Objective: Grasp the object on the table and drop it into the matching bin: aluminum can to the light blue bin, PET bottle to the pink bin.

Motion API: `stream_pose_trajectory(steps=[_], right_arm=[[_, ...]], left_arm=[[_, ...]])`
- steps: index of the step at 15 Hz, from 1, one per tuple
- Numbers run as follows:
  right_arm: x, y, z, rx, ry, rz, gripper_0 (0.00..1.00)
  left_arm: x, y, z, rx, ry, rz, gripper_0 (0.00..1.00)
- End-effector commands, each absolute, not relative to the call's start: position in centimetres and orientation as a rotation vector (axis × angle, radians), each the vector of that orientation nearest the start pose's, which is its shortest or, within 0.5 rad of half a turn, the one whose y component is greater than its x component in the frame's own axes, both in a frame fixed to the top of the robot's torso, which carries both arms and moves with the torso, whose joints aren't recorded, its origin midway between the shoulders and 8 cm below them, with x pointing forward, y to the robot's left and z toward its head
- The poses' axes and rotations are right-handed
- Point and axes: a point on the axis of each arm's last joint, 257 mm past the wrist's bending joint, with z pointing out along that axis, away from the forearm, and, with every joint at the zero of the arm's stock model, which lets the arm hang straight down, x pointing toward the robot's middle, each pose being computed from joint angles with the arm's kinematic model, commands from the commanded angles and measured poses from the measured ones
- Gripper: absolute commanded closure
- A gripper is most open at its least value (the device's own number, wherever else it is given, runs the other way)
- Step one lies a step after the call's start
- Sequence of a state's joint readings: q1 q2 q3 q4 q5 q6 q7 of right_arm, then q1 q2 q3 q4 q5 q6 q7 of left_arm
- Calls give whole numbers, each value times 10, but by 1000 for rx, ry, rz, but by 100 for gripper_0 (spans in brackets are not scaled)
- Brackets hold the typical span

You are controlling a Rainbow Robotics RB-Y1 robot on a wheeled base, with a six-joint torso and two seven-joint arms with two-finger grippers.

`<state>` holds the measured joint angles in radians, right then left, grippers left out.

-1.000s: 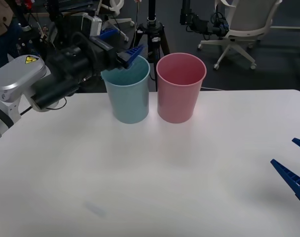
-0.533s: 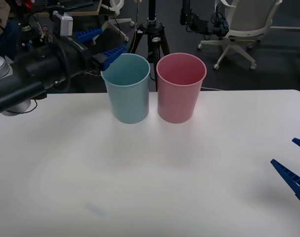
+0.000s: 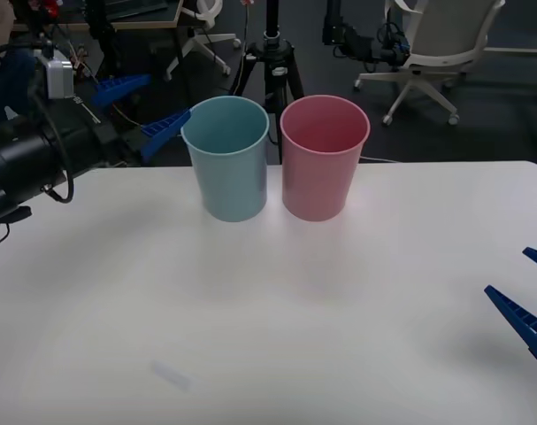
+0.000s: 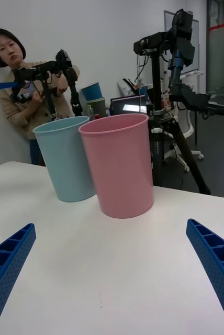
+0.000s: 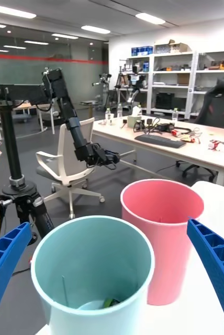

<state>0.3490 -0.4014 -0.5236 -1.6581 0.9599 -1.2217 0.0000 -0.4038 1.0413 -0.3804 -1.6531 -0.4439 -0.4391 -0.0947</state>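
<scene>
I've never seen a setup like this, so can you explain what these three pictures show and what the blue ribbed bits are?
This is a two-armed robot at a white table. The blue ribbed pieces are the fingers of its end effectors.

The wide picture looks down from above the arms. Two bins stand side by side at the far edge: a light blue bin and a pink bin. The left end effector is open, beside the blue bin and raised above the table. The right end effector is open, low over the table's right side.

The other two pictures come from cameras on the wrists. The left wrist one looks into the blue bin, where something lies at the bottom; what it is, I can't tell. Neither end effector holds anything.
</scene>
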Motion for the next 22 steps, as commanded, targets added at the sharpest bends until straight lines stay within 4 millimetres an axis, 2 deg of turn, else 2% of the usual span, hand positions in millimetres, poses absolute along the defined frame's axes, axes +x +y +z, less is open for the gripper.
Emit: stream_pose_trajectory(steps=[1,6,13,17,22], right_arm=[[342,-330,-169,-465,1441,567,0],[342,-330,-169,-465,1441,567,0],[342,-330,-169,-465,1441,567,0],[342,-330,-169,-465,1441,567,0],[342,-330,-169,-465,1441,567,0]], left_arm=[[505,185,-30,721,1350,-597,0],[452,204,-61,766,1357,-652,0],[418,224,-105,742,1352,-619,0],[391,245,-142,706,1410,-591,0],[357,274,-179,660,1477,-531,0]])
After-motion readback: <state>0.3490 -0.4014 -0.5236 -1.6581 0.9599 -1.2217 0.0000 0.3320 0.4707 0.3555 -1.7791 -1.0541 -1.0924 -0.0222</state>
